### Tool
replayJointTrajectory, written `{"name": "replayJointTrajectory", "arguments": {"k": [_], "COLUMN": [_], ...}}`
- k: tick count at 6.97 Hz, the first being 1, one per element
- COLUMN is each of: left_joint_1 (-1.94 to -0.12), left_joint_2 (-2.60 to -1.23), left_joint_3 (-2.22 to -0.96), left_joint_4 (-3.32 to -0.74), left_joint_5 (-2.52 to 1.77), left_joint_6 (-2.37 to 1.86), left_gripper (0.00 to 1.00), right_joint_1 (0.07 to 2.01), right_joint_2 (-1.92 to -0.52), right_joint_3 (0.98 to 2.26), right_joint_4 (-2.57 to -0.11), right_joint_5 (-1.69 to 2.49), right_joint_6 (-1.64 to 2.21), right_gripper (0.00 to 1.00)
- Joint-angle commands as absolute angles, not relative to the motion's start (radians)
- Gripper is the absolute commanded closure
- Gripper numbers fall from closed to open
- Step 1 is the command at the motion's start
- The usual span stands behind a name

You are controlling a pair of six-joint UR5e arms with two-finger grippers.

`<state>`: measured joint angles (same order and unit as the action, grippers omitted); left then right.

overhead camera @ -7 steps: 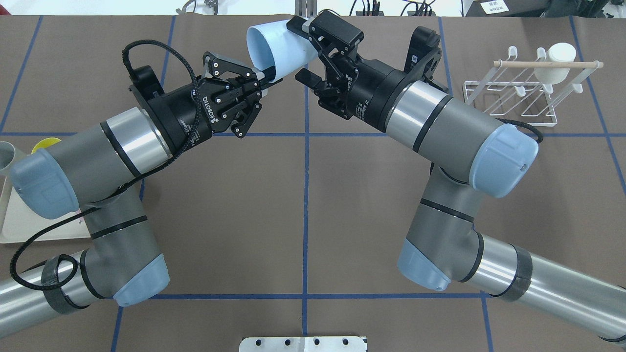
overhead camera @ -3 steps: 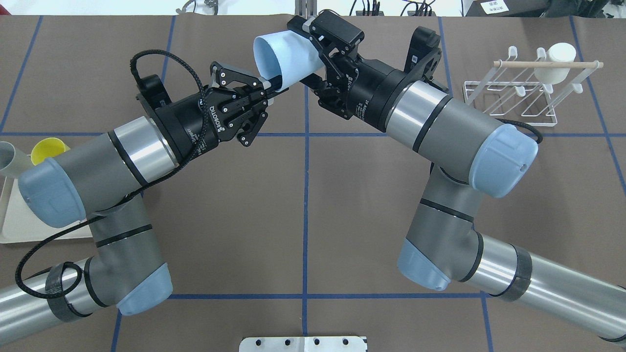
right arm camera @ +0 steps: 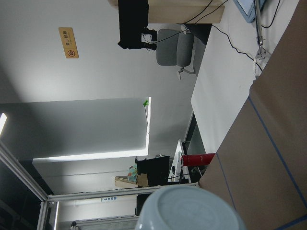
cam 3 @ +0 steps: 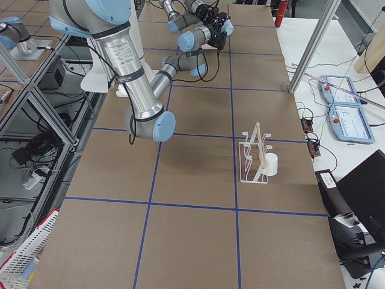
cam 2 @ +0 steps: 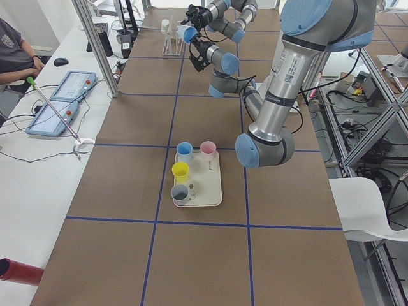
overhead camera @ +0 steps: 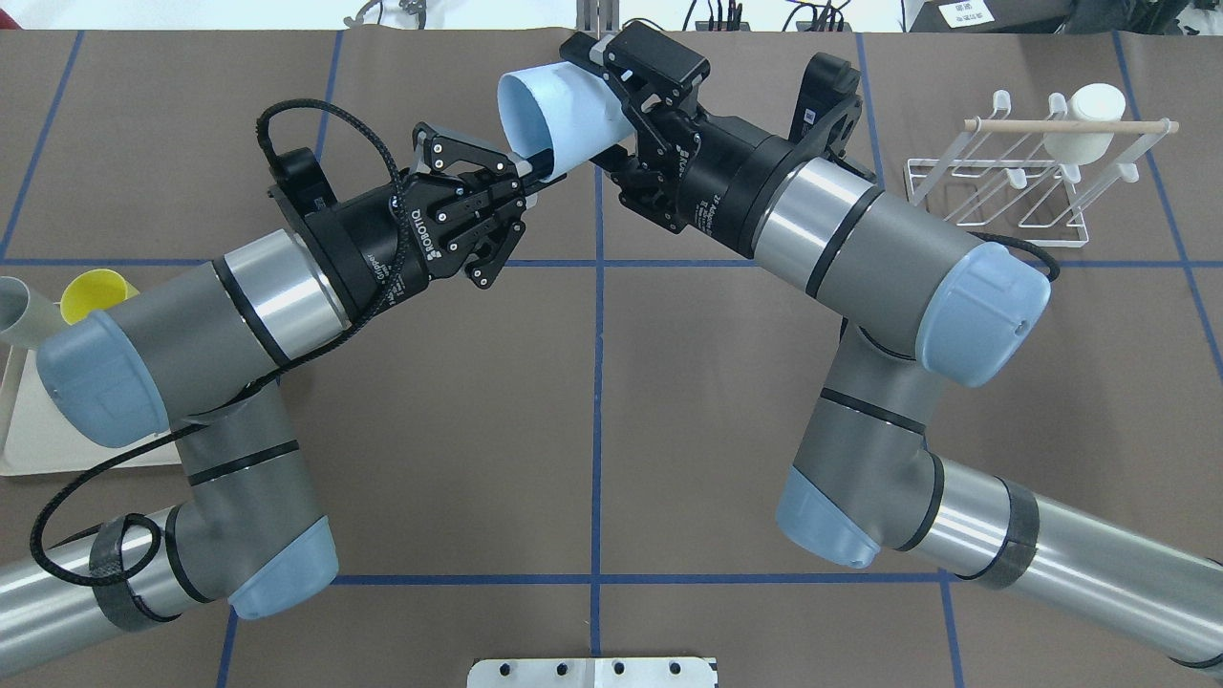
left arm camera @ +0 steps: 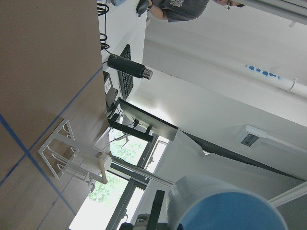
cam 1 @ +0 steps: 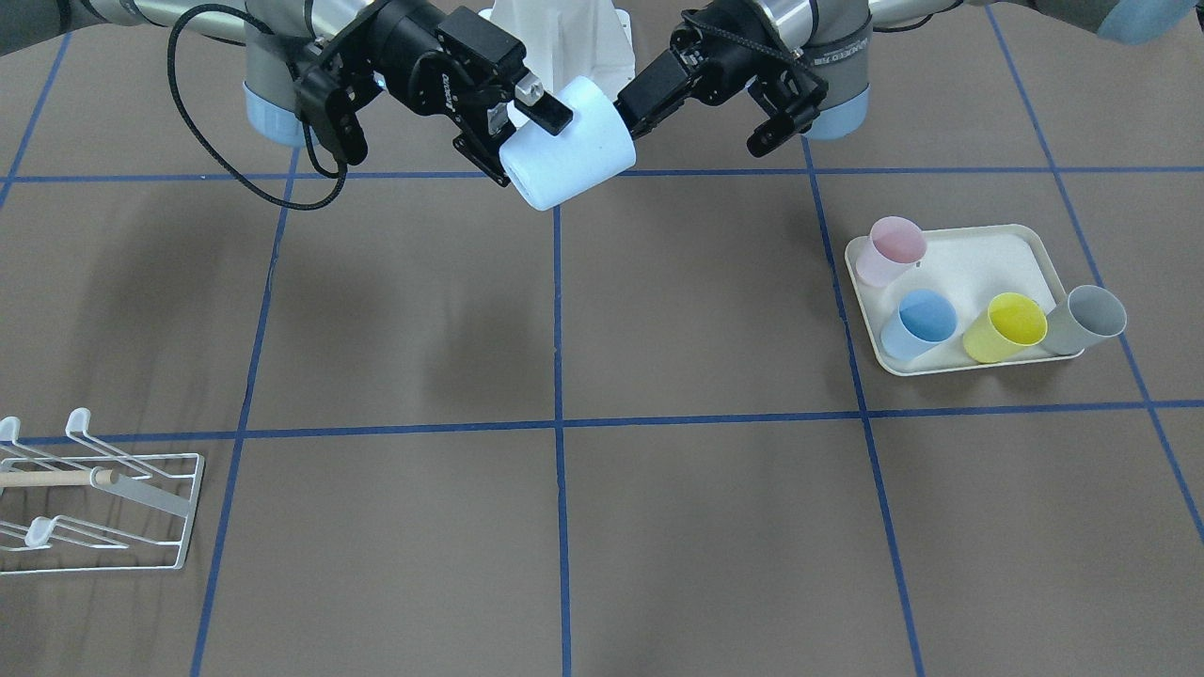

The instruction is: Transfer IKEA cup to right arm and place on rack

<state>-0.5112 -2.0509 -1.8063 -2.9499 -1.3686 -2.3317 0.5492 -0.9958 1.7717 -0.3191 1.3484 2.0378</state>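
Main change from a second ago: the right gripper (overhead camera: 594,103) had its jaws spread wide around the pale blue cup (overhead camera: 564,113), with the lower finger clear of it. Now they're just starting to close on the cup's body near the base. They were still wide open 0.4 s back, and hardly anything has moved since. The left arm (overhead camera: 220,315) has also slid a bit toward the middle, and the cup went with it.

So only the rim end is held right now. The left gripper (overhead camera: 535,177) has its fingers pinched together on the cup wall at the rim, one inside and one outside. The cup lies roughly on its side in mid-air over the far centre of the table (overhead camera: 430,430), mouth toward the left arm and base toward the right arm (overhead camera: 860,248). The right wrist camera shows just the cup's bottom, and the left wrist camera shows its open end.

The rack (overhead camera: 1013,191) sits well apart on the robot's right, with a white cup (overhead camera: 1084,119) on one prong.

The table is covered in brown paper with a blue tape grid. On the robot's left there's a cream tray (cam 1: 978,254) with pink (cam 1: 892,246), blue (cam 1: 922,322), yellow (cam 1: 1008,324) and grey (cam 1: 1089,318) cups. The left-side view shows a white desk with a seated person (cam 2: 13,51) beside the table.
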Motion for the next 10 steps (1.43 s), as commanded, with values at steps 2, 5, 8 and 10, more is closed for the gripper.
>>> {"name": "replayJointTrajectory", "arguments": {"k": [2,5,8,10], "left_joint_1": [-0.512,-0.512,-0.52,-0.528], "left_joint_2": [-2.051,-2.042,-2.033,-1.967], "left_joint_3": [-1.807,-1.815,-1.816,-1.856], "left_joint_4": [-2.95,-2.95,-2.953,-2.947], "left_joint_5": [-1.373,-1.373,-1.384,-1.384], "left_joint_6": [-2.274,-2.227,-2.223,-2.051], "left_gripper": [0.01,0.0,0.0,0.0], "right_joint_1": [0.549,0.551,0.572,0.644], "right_joint_2": [-0.997,-0.999,-1.014,-1.061], "right_joint_3": [1.769,1.772,1.775,1.77], "right_joint_4": [-0.319,-0.314,-0.285,-0.311], "right_joint_5": [1.347,1.35,1.341,1.333], "right_joint_6": [2.059,2.057,1.972,1.866], "right_gripper": [1.0,1.0,1.0,1.0]}}
